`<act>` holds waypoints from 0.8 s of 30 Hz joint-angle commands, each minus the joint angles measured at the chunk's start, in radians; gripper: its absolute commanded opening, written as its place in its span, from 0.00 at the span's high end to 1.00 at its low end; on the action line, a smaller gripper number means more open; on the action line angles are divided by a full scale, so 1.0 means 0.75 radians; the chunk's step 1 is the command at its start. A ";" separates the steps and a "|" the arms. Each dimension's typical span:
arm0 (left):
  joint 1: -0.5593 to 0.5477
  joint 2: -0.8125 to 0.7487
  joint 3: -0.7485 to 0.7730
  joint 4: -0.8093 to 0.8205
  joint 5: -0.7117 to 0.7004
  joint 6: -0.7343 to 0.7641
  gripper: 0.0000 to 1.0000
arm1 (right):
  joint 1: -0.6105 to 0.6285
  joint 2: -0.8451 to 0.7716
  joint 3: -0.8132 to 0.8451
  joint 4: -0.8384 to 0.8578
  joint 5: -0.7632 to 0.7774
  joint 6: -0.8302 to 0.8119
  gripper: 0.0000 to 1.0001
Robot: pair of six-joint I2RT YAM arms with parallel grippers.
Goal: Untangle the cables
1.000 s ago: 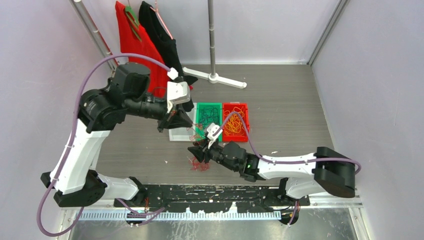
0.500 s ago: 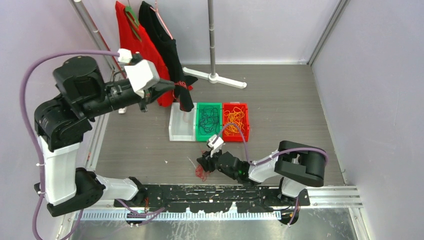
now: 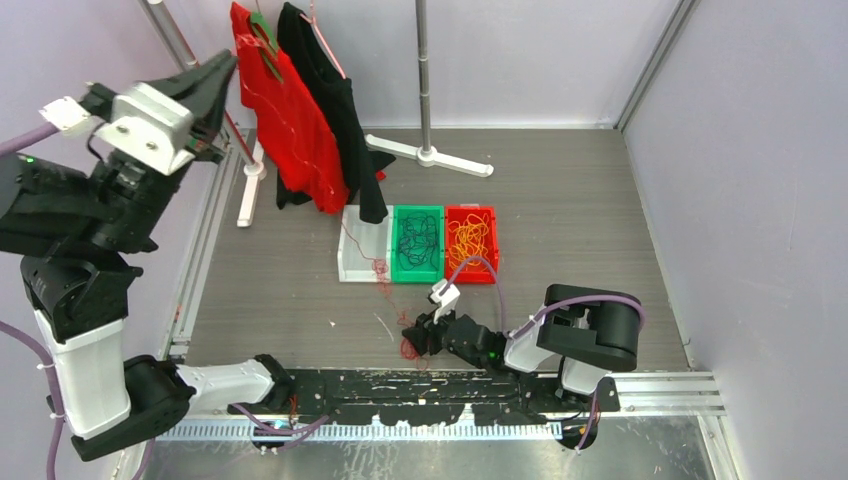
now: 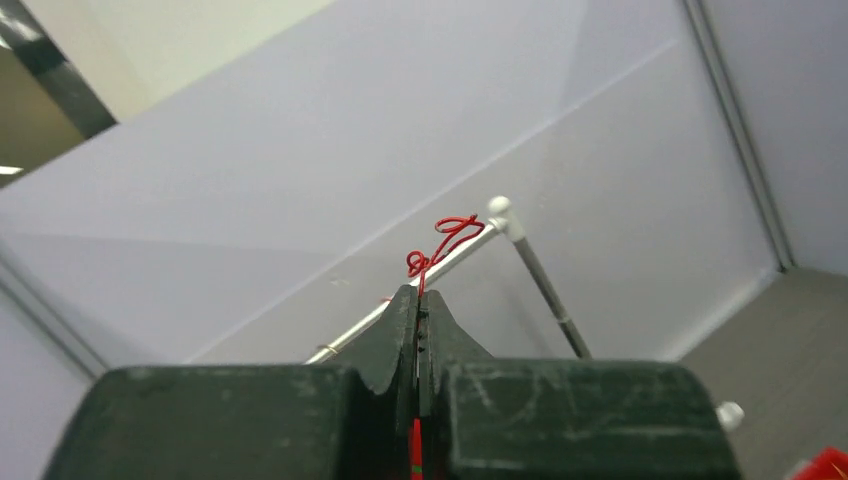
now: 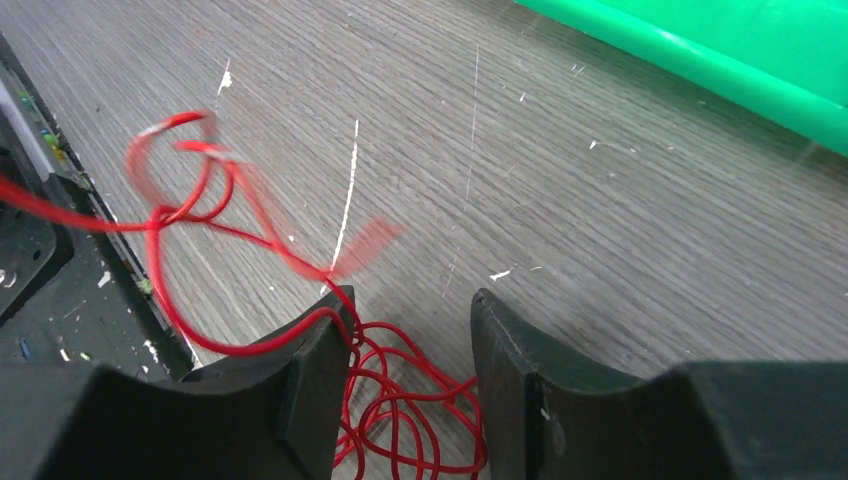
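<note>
**Desk:** What's at far left?

**Floor:** Your left tool [image 4: 418, 300], raised high beside the hanging red shirt [image 3: 290, 130], is pinched tight on the red cable [image 4: 418, 266]. A small curl pokes out past the tips.

**Desk:** Where does the cable run?

**Floor:** One thin strand drops past the white tray [image 3: 358, 270] to a loose red wad [image 3: 408, 347] on the worktop [image 3: 580, 220], near the front edge. Your right tool [image 5: 410, 305] sits low over that wad with its jaws apart. Several loops lie between them, none clamped, and one strand drapes over a finger [image 5: 310, 390].

**Desk:** And further right?

**Floor:** The dark cables [image 3: 417, 240] lie in the green tray [image 3: 417, 208] and the orange-yellow cables [image 3: 468, 243] in the red tray [image 3: 470, 208]. Both sit in a row beside the white tray, clear of the wad.

**Desk:** How will the red one handle?

**Floor:** By its look it is feather-light, limp and smooth-coated, with just enough spring to hold its coils. One loop shows blurred in the right wrist view, so expect it to whip and catch on itself. Take a single strand where it leaves the wad, not the bundle, because closing on a handful would likely tighten the snarl. Pull gently. A hard tug could drag the whole wad along or slip the cable out of your left tool's pinch.
</note>
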 commanded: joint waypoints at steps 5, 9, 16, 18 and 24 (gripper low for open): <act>0.005 0.029 0.072 0.504 -0.135 0.245 1.00 | 0.023 -0.006 -0.042 0.083 0.032 0.043 0.55; 0.004 0.085 0.168 0.737 -0.104 0.453 1.00 | 0.026 -0.024 -0.082 0.081 0.046 0.070 0.67; 0.005 0.200 0.362 0.861 -0.031 0.654 1.00 | 0.028 -0.092 -0.154 -0.038 0.301 0.200 0.98; 0.004 0.199 0.352 0.916 -0.020 0.700 1.00 | 0.028 -0.149 -0.138 -0.223 0.410 0.267 0.99; 0.006 0.268 0.522 0.829 -0.018 0.684 1.00 | 0.053 -0.298 -0.100 -0.609 0.579 0.342 0.95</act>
